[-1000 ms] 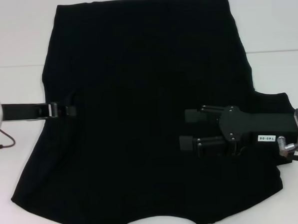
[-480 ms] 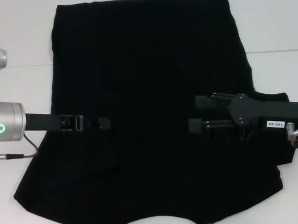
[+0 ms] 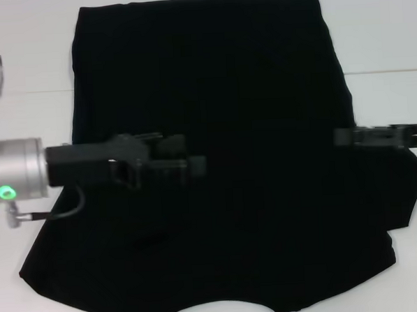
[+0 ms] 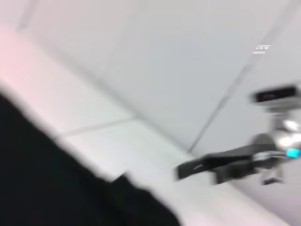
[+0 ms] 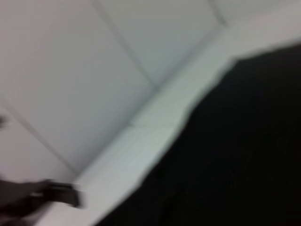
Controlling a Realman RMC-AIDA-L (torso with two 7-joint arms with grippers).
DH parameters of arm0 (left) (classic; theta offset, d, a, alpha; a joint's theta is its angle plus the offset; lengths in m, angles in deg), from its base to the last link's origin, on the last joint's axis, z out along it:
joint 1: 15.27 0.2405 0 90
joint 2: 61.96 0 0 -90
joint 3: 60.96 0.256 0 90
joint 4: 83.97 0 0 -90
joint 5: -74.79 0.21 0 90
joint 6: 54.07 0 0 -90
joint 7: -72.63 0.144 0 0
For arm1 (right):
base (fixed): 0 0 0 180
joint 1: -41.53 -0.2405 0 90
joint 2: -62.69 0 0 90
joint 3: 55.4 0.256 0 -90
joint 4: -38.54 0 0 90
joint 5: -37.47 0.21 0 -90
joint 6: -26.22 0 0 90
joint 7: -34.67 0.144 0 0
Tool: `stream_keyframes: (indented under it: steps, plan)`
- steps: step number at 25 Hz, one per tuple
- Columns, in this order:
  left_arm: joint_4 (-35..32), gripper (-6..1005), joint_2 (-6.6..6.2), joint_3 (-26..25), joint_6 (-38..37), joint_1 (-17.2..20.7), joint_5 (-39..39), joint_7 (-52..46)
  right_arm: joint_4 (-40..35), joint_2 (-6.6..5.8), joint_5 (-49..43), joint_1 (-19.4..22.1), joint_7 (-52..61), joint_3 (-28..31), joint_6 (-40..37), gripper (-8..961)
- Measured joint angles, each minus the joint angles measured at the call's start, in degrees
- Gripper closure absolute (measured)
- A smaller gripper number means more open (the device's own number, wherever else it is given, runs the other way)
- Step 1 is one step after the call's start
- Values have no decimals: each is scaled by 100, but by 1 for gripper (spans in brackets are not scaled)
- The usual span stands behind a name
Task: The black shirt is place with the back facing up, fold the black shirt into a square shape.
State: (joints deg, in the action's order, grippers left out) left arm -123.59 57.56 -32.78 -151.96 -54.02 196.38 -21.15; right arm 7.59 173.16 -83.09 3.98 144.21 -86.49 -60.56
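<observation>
The black shirt (image 3: pixel 215 148) lies spread flat on the white surface (image 3: pixel 22 61), plain side up, with its straight hem at the far edge and the curved neck opening at the near edge. Its long axis therefore runs away from the robot.

The left gripper (image 3: pixel 195 165) reaches in from the left, pointing rightward across that axis, above the left half of the shirt at mid-length. Its fingers merge with the dark cloth, but they are spread, not closed on fabric.

The right gripper (image 3: pixel 342 136) sits at the shirt's right margin, edge-on to the head camera, its opening unreadable.

Judgement: the left arm is nearer the shirt's centreline, but no lengthwise fold of the left side appears to be under way.
</observation>
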Motion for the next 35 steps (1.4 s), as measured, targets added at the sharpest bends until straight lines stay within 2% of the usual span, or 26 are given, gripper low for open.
stream_keyframes:
  steps: [3, 8, 12, 17, 27, 35]
  plan:
    - [357, 308, 91, 12, 36, 29, -224, 1108, -417, -148, -524, 96, 931, -14, 48, 42]
    - [553, 89, 240, 274, 68, 65, -156, 2293, -1062, -236, -1307, 265, 2058, 16, 123, 42]
    - [523, 58, 293, 702, 228, 105, -143, 2470, -1279, -288, -1875, 277, 2536, 36, 126, 41]
    - [535, 50, 307, 823, 205, 119, -143, 2705, -1273, -276, -2409, 192, 2817, 3, 237, 41]
    - [520, 50, 334, 925, 287, 140, -143, 2775, -664, -248, -2535, 0, 2846, -62, 603, 41]
    - [522, 50, 327, 902, 387, 134, -147, 2776, -508, -238, -2542, -26, 2860, -78, 686, 44]
